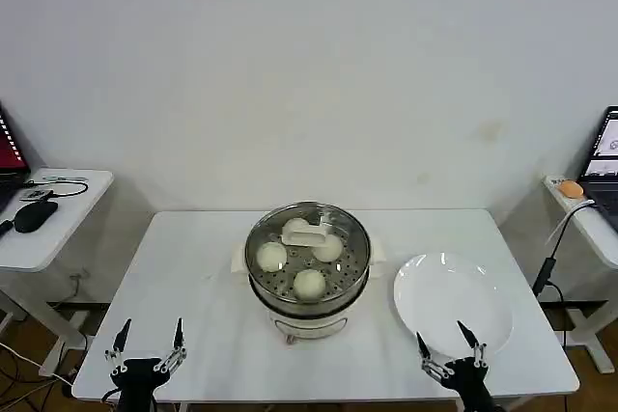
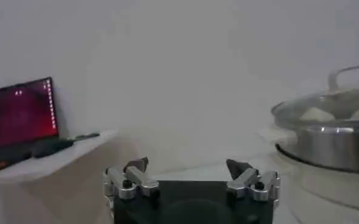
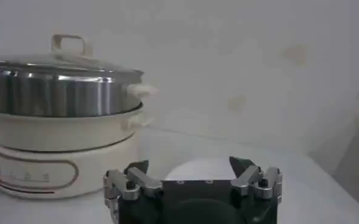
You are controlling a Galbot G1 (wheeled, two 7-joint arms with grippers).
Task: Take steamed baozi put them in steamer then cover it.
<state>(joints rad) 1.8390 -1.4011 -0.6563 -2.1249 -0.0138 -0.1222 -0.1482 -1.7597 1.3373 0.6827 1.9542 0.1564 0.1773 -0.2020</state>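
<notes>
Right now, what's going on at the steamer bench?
Nothing is being handled. The steamer sits mid-table with the cover already on it, and baozi show through the glass; three are clear, a fourth is partly hidden by the handle. The plate to its right has nothing on it. The left gripper and right gripper both hang open at the near table edge, apart from everything.

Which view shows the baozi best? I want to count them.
The head view: it looks down through the cover at the baozi in the steamer. Three show plainly; the handle may hide a fourth. The left wrist view catches pale tops; the right wrist view, the steamer's side.
</notes>
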